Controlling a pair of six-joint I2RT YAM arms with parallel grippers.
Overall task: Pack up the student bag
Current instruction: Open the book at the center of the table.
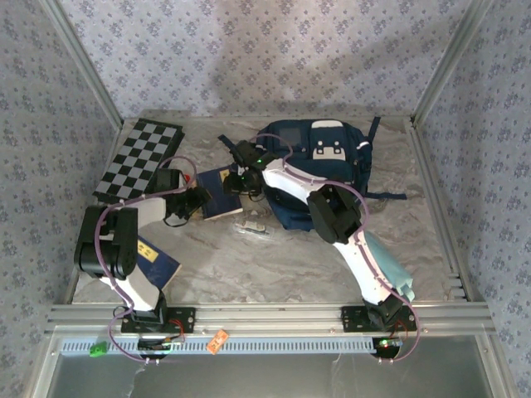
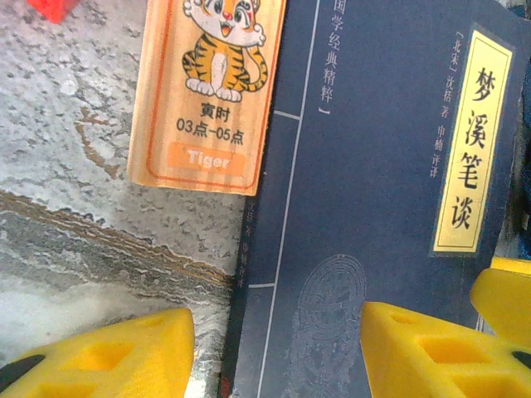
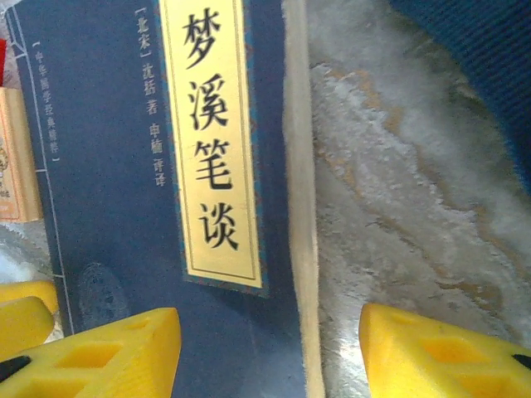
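L gripper [image 2: 274,332], R gripper [image 3: 270,332] over bk [image 2: 373,166]

in the upper left of the left wrist view you can read a wooden card [image 2: 207,91]: "寅时", "03点-05点" and, on its orange bar, "tiger". to its right, the blue book [image 2: 373,207] carries a yellow strip [image 2: 473,141] reading "梦溪笔谈". just left of the strip you see "[北宋] 沈括 著", and "国学经典精粹" runs down the cover near the top centre. the smaller characters are too blurred to read.

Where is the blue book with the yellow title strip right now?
In the top view the blue book lies flat on the table, left of centre, between the chessboard and the student bag.
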